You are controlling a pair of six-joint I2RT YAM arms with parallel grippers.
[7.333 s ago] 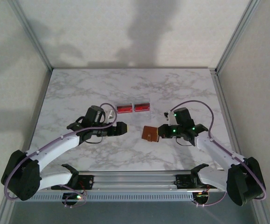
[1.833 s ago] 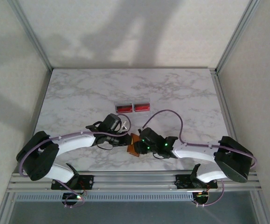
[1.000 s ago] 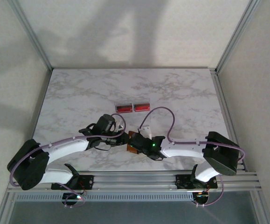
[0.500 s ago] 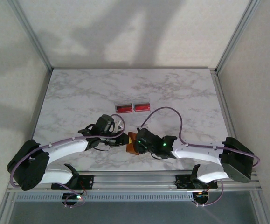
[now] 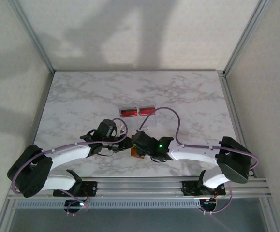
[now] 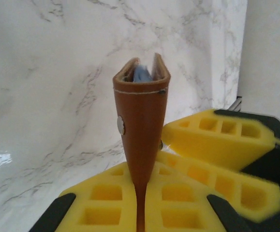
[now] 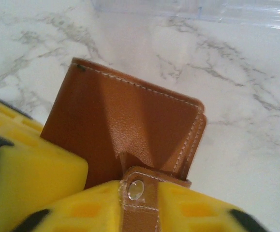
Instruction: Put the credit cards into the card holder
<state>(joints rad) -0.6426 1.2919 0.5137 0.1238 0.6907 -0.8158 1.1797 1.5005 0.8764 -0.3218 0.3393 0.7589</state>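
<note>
1. The two arms are meeting just in front of their bases on the worktop (image 5: 81,96). Several seconds earlier they were standing well apart, with the card holder (image 7: 125,125) at the right end effector (image 7: 125,198) alone.
2. The left end effector (image 6: 140,188) is now clamping the card holder, its yellow fingers closed tight on the folded edge. The holder is sticking out edge-on from between them.
3. Over the last second the right end effector has been shifting in against the holder from the opposite side. The snap tab (image 7: 140,212) is lying between its fingers, but whether they are pinching the tab or only bracketing it cannot be told.
4. This is looking like a hand-over. The left side seems to be steadying the holder while the right is working at the tab, probably to get at the pockets.
5. The holder is showing tan-brown leather with pale stitching and a metal stud (image 7: 136,189) on the tab. Its free end, away from the left fingers, is gaping slightly, and a pale blue card (image 6: 140,75) is peeking out of it.
6. The red cards (image 5: 128,113) are sitting in the clear tray (image 5: 138,107), beyond both end effectors and apart from them, so the loading is probably not finished.
</note>
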